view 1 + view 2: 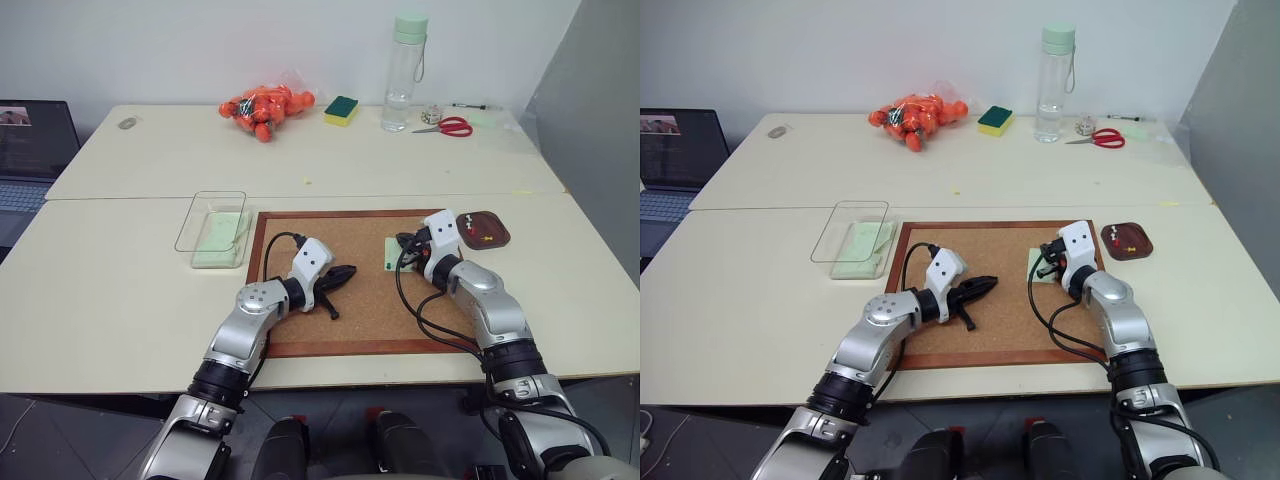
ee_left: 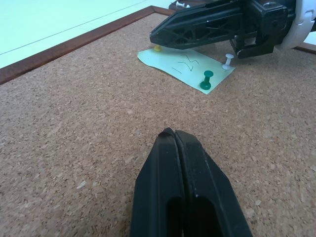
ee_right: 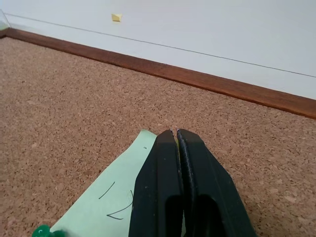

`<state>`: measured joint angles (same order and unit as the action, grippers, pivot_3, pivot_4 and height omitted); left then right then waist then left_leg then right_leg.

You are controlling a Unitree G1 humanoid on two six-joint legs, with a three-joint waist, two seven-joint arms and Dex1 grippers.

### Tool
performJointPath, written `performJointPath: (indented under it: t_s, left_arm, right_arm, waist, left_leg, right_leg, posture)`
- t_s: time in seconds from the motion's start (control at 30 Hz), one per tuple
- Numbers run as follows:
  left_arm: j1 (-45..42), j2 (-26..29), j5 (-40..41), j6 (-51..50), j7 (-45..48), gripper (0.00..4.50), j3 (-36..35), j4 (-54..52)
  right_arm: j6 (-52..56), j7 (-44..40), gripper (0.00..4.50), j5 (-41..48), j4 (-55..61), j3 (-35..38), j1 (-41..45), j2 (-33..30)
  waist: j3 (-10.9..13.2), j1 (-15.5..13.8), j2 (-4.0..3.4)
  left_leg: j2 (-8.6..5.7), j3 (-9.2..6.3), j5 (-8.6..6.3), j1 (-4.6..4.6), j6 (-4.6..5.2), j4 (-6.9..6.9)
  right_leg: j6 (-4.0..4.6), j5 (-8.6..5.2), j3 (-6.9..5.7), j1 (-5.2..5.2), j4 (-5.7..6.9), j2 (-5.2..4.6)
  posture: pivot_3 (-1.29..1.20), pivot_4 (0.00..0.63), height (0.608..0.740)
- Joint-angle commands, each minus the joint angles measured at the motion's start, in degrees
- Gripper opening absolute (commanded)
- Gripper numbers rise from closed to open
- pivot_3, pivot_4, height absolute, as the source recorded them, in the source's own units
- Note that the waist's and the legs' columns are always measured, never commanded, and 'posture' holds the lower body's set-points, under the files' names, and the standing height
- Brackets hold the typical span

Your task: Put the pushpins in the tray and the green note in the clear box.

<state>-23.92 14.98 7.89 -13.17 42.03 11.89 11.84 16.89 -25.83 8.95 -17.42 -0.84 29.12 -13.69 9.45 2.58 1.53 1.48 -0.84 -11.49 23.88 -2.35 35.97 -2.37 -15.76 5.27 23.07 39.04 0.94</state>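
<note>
The right gripper (image 3: 175,136), jaws together, is hovering over the flimsy green note (image 2: 185,66) (still pinned by the green pushpin (image 2: 206,80)), so grasping that stiff head seems wise, while the left gripper (image 2: 173,136) is sitting closed.

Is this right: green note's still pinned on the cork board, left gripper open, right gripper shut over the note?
Not quite. The left gripper is shut, fingers pressed together over bare cork, as the left wrist view shows. The rest holds: the green note lies pinned on the cork board, and the right gripper is shut over it.
</note>
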Motion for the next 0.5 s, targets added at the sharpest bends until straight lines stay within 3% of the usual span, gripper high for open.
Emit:
performJointPath:
  t_s: [0.03,0.5]
  left_arm:
    - [1.1,-0.3,-0.5,-1.6,0.1,0.0,0.8,1.3]
    - [1.6,-0.2,-0.5,-2.9,0.4,0.0,1.2,0.7]
  right_arm:
    - [-1.1,-1.5,0.01,3.2,7.9,1.9,0.4,0.3]
    - [1.1,0.7,0.01,3.1,13.0,2.8,-2.3,-1.0]
  waist:
    - [0.0,0.1,0.0]
    - [0.0,0.4,-0.02]
  left_leg:
    - [0.0,-0.01,0.0,0.01,0.0,0.0]
    - [0.0,-0.01,0.0,0.0,0.0,-0.01]
  right_leg:
    - [0.0,0.0,0.0,0.0,0.0,0.0]
    - [-0.01,0.0,-0.01,0.0,-0.01,0.0]
  posture:
    - [0.0,0.15,0.74]
    - [0.0,0.15,0.74]
